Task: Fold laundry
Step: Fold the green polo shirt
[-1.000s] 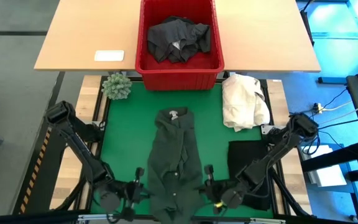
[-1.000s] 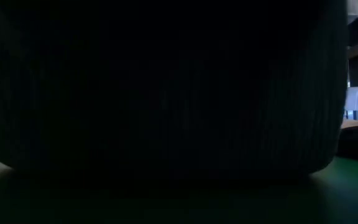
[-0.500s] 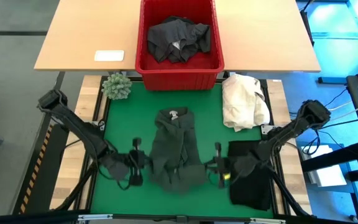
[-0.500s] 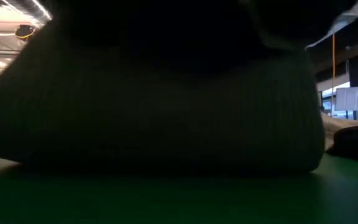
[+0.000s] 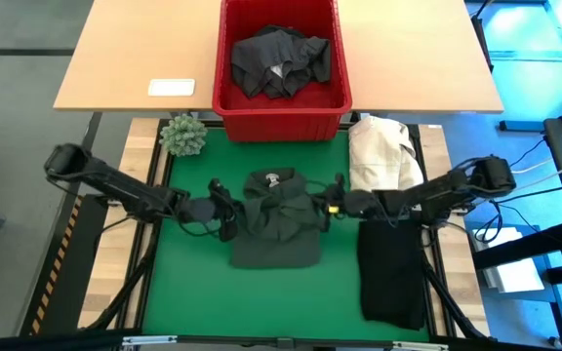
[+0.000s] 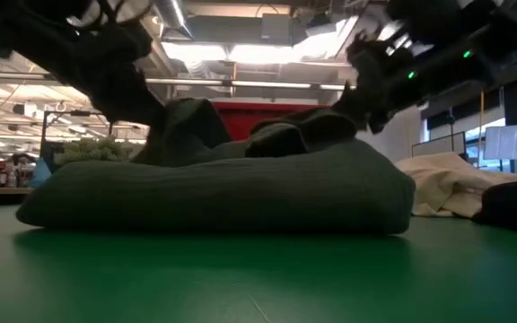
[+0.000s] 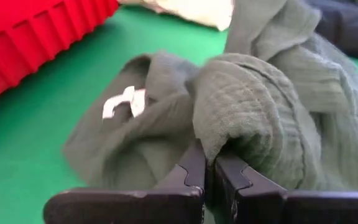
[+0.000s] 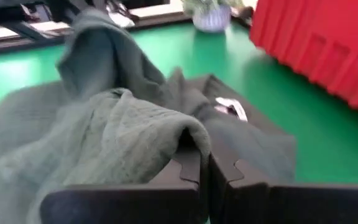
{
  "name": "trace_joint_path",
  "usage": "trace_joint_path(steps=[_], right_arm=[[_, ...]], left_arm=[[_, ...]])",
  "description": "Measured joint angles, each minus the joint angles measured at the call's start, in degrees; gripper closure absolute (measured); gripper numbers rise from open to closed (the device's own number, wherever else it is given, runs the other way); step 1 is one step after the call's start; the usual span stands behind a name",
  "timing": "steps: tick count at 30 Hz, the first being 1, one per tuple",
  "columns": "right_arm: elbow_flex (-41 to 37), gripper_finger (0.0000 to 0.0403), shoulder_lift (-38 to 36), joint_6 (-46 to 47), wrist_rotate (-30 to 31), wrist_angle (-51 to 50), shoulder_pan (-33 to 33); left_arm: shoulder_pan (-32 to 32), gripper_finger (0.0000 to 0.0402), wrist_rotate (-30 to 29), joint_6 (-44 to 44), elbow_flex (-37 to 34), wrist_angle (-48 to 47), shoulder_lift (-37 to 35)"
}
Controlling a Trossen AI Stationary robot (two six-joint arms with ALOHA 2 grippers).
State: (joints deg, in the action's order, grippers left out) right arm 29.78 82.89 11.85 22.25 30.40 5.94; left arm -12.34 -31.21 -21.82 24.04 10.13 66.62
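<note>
A dark green garment [image 5: 276, 226] lies on the middle of the green mat [image 5: 193, 292]. It is folded over on itself, with its collar and white label [image 5: 273, 178] toward the far side. My left gripper [image 5: 228, 218] is shut on the folded-over end at the garment's left side. My right gripper [image 5: 327, 208] is shut on the same end at its right side. The low view shows the lower layer [image 6: 223, 193] flat on the mat and the carried end bunched on top of it. My left gripper pinches a bunched fold of the garment's carried end [image 7: 225, 134] between its two fingers [image 7: 194, 171]. It comes slanting down from the table's left. That end is raised a little above the lower layer, slack. My right gripper pinches a bunched fold of the carried end [image 8: 188, 134] between its two fingers [image 8: 229, 174]. It comes slanting down from the table's right. The cloth drapes over the fingertips, slack, just above the lower layer.
A red basket [image 5: 281, 109] holding a dark grey garment [image 5: 281, 58] stands at the mat's far edge. A cream-white cloth heap [image 5: 383, 161] lies at the far right and a black cloth [image 5: 390, 268] at the near right. A small green plant [image 5: 183, 135] stands at the far left.
Both grippers have gone from the table's near edge toward its far edge, staying shut on the garment's near end. That end has been carried over the rest, so the garment now lies folded about in half. The collar end has stayed in place.
</note>
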Motion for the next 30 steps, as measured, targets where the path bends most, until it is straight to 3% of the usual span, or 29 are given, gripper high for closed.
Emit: trace_joint_path(steps=[5,9,14,19,24,30], right_arm=[[0.0,0.0403,3.88,4.17,-4.95,-0.51,-5.34],[0.0,0.0403,8.09,8.97,-5.43,-1.72,-7.53],[0.0,0.0403,12.6,12.3,-6.11,-4.01,-9.16],[0.04,0.0396,14.28,13.3,-8.36,-3.76,-9.36],[0.04,0.0347,13.85,12.42,-10.17,-3.24,-9.36],[0.04,0.0258,13.16,8.51,-11.82,-3.57,-9.36]], left_arm=[[6.6,0.0401,1.8,1.08,-3.04,3.55,0.08],[10.11,0.0401,1.81,-3.58,-5.1,2.51,0.08],[12.34,0.0401,1.95,-10.91,-5.83,-1.75,0.1],[12.84,0.0399,2.28,-12.46,-5.82,-3.0,0.1],[12.84,0.0363,2.44,-11.88,-5.82,-3.08,0.1],[12.81,0.0301,6.05,-10.72,-5.82,-3.3,0.1]])
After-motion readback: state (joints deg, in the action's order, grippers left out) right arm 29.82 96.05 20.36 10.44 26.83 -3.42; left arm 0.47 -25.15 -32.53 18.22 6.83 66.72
